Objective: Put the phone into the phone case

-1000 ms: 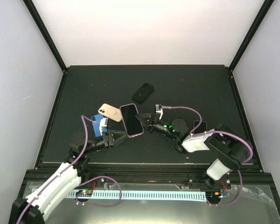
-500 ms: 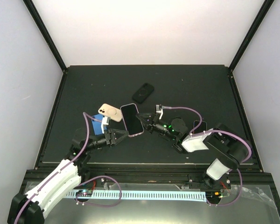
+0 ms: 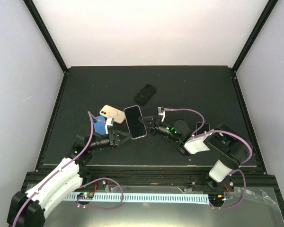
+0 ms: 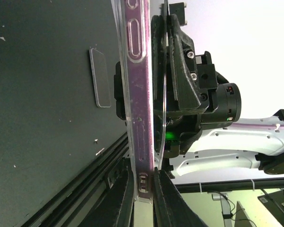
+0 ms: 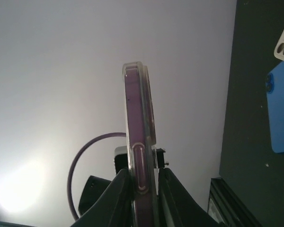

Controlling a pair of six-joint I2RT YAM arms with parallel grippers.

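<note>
Black matte tabletop (image 3: 189, 90) fills the white-walled booth. Left gripper (image 3: 127, 136) and right gripper (image 3: 142, 121) are each clenched on an edge of the purple slab-shaped phone (image 3: 135, 122), which sits between them inside a clear plastic case (image 5: 132, 67). Beyond the right gripper lies a black phone case (image 3: 145, 94); a beige phone (image 3: 112, 113) lies near the left gripper.

a black table (image 3: 85, 85) fills the middle of the frame. on it lie a black case (image 3: 145, 94) at upper centre, a beige phone (image 3: 112, 113) just beside a blue case (image 3: 99, 126) at left, and a dark phone (image 3: 202, 127) at right.
</note>
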